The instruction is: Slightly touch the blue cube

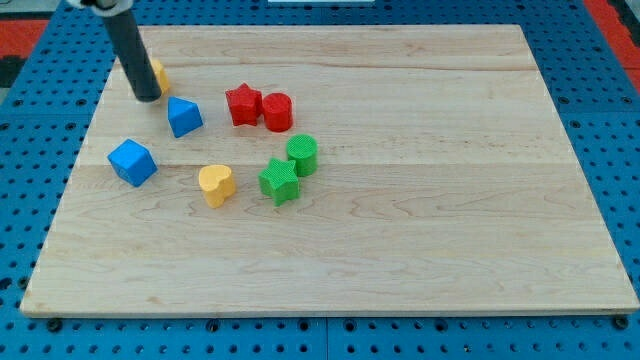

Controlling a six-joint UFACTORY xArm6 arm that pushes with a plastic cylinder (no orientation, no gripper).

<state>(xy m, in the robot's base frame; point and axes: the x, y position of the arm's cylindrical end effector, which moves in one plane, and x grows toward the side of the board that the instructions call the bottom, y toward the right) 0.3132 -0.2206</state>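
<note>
With no jaws to open or close, my tip (147,97) could nudge the nearer blue wedge-like block (184,116) or strike the blue cube (132,162) too hard.

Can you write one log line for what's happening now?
my tip: upper left, above blue cube, apart | cube untouched | yellow block behind rod

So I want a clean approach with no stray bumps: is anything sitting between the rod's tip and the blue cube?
Nothing visible does. My tip is above and slightly right of the blue cube, with bare board between them. The other blue block sits right of that line, and a yellow block lies behind the rod.
</note>
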